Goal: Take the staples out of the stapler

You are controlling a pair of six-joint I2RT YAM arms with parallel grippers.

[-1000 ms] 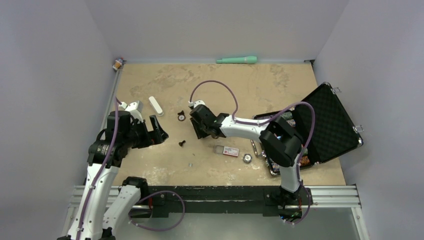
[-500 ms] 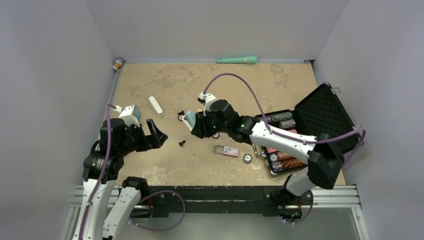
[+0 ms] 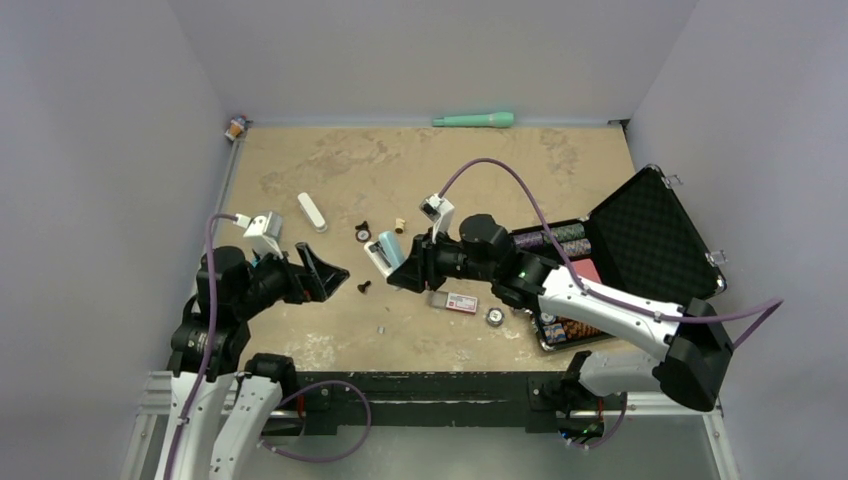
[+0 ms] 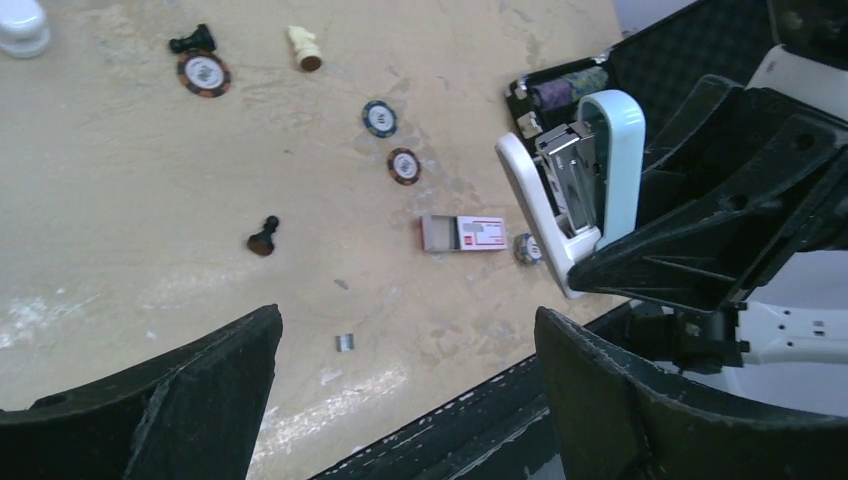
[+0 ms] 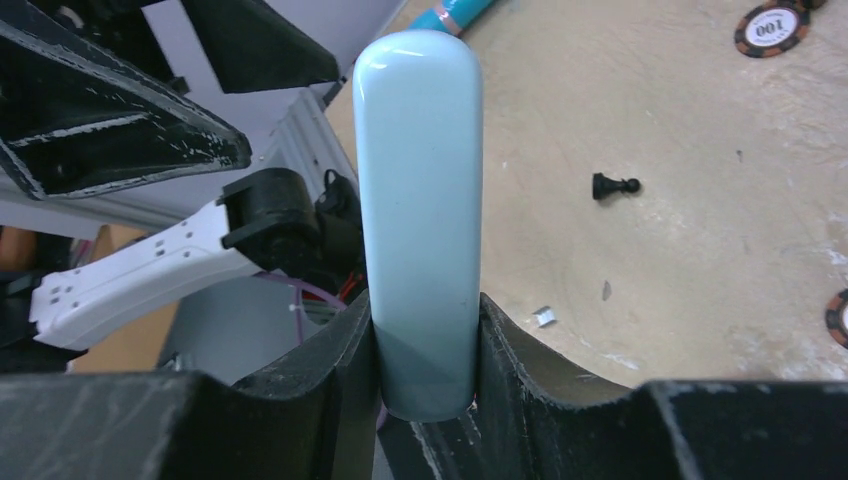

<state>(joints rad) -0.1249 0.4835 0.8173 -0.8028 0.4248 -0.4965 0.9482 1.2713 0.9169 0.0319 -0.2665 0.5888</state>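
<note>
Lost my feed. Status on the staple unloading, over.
Right gripper shut on stapler, hinged open. Left gripper open, empty, facing it. Staple strip lying on table. Nothing between grippers.

Jaws gape on the left arm (image 3: 215, 310), grip on the right arm (image 3: 600, 305).

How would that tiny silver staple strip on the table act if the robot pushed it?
The staples look tiny and thin, so they are probably very light and would likely skid, not roll. They lie low on the table, so pinching them may be fiddly. They look like metal, so they are probably stiff.
</note>
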